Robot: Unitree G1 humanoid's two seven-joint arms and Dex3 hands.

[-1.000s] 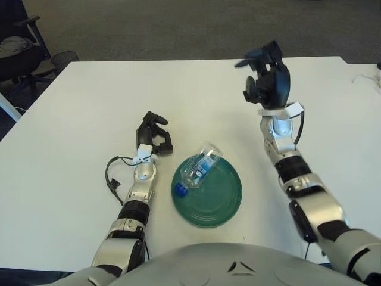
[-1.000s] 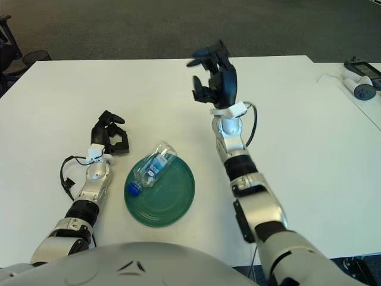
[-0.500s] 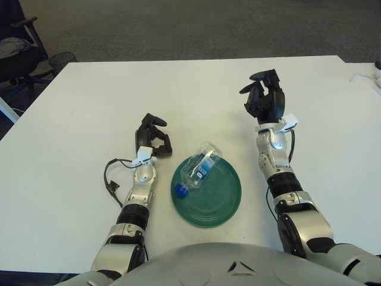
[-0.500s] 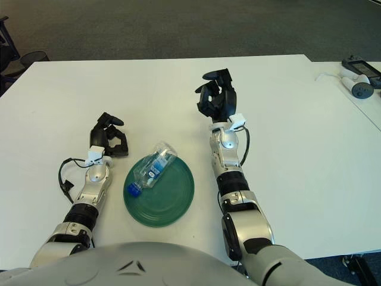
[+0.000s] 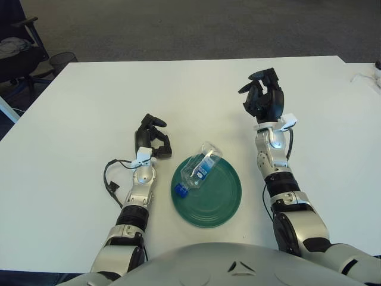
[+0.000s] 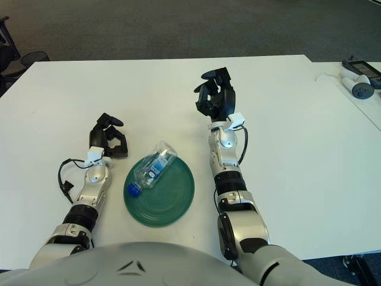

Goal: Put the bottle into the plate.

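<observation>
A clear plastic bottle (image 5: 197, 170) with a blue cap and blue label lies on its side on a green plate (image 5: 217, 196), cap end near the left edge and bottom end reaching past the upper rim. My left hand (image 5: 152, 137) rests on the table just left of the plate, fingers relaxed and empty. My right hand (image 5: 263, 100) is raised above the table to the right of and behind the plate, fingers loosely curled and holding nothing.
A white table (image 5: 89, 101) carries everything. A black cable (image 5: 111, 179) loops beside my left forearm. Office chairs (image 5: 18, 53) stand off the far left corner. White devices with a cord (image 6: 357, 80) lie on a second table at far right.
My right hand has dropped from high over the table and drawn back toward me, and its fingers have curled in. The bottle, plate and left hand have not moved.
</observation>
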